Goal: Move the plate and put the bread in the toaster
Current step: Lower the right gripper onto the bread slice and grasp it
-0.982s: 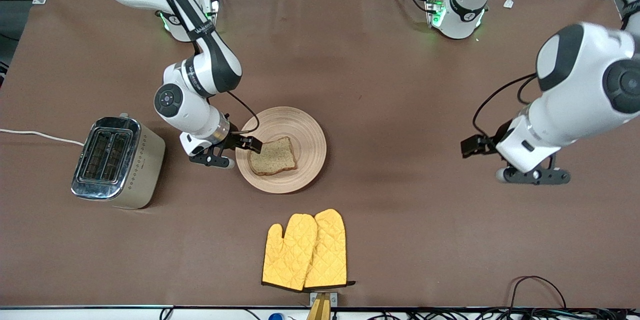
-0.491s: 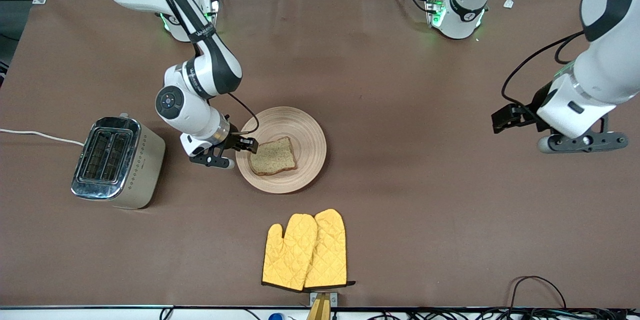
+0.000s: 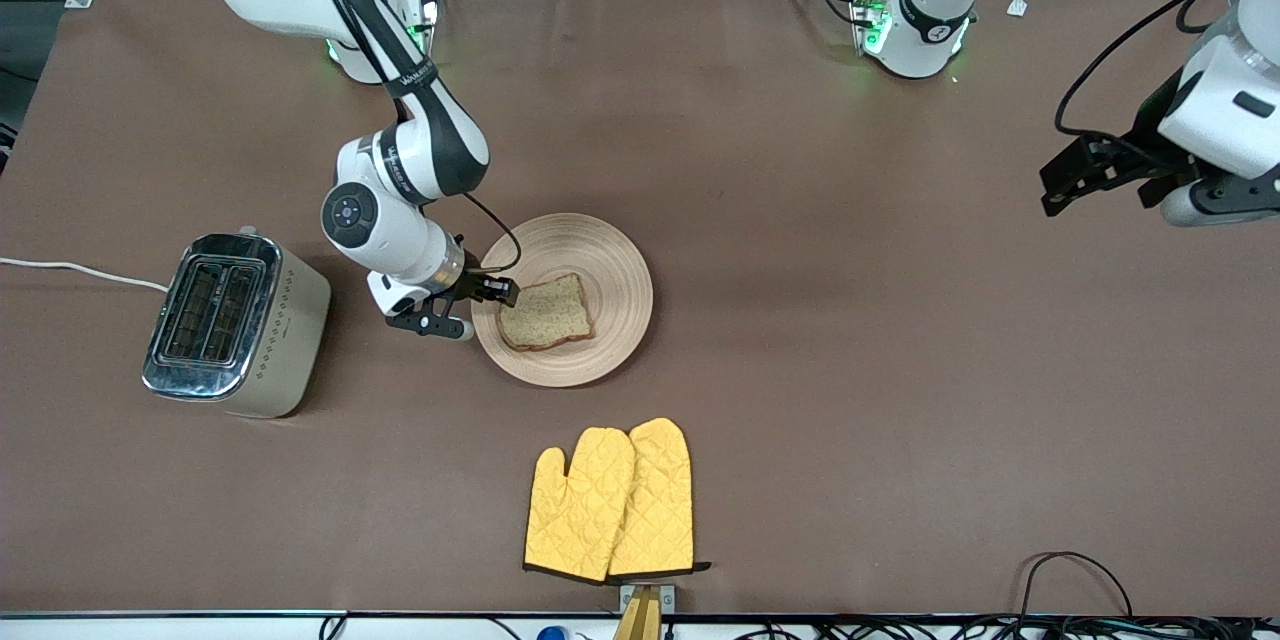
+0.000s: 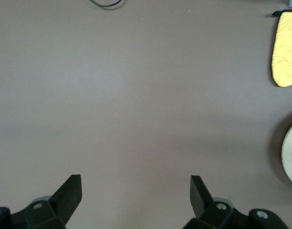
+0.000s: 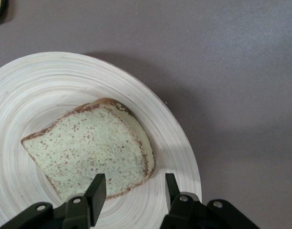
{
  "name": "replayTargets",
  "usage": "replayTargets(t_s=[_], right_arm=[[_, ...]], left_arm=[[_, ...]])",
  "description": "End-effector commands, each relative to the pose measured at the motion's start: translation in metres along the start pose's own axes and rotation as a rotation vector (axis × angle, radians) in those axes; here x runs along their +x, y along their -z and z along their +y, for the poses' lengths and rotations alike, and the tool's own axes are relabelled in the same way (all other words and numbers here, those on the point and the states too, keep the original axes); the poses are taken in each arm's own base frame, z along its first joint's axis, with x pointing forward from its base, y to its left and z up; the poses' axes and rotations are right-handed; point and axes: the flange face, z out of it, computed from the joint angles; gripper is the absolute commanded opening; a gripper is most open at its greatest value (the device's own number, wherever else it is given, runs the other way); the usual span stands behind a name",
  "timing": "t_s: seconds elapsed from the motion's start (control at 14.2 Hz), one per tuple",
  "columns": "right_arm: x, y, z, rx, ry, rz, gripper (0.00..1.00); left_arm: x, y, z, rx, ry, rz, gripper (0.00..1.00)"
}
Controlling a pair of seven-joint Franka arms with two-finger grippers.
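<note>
One slice of brown, speckled bread (image 3: 545,312) with a darker crust lies flat on the pale wooden plate (image 3: 610,260) mid-table. The right gripper (image 5: 132,188) straddles its corner, fingers parted. The left gripper (image 4: 135,191) hangs spread wide over bare table.

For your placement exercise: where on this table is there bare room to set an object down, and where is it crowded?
Free: the table between the plate and the left gripper; between the toaster and the oven mitts. Crowded: the right gripper at the bread.
</note>
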Motion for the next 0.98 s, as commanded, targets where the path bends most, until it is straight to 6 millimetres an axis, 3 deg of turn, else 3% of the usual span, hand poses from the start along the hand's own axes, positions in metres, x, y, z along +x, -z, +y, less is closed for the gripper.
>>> replayTargets(t_s=[0.0, 0.14, 0.28, 0.49, 0.91], right_arm=[[-0.003, -0.004, 0.000, 0.005, -0.009, -0.002, 0.58], [-0.003, -0.012, 0.001, -0.002, -0.010, -0.011, 0.58], [-0.003, -0.015, -0.002, 0.002, -0.006, 0.001, 0.57], [-0.009, -0.025, -0.009, -0.004, -0.028, -0.002, 0.48], [-0.007, -0.032, -0.007, -0.006, -0.030, 0.000, 0.47]], left_arm=[[-0.030, -0.003, 0.001, 0.033, -0.010, -0.020, 1.00], [-0.048, 0.000, 0.009, 0.008, -0.010, -0.028, 1.00], [-0.054, -0.001, 0.004, -0.004, 0.001, -0.037, 1.00], [-0.050, -0.006, 0.004, -0.007, -0.007, -0.047, 1.00], [-0.039, -0.016, -0.007, -0.008, 0.013, -0.065, 1.00]])
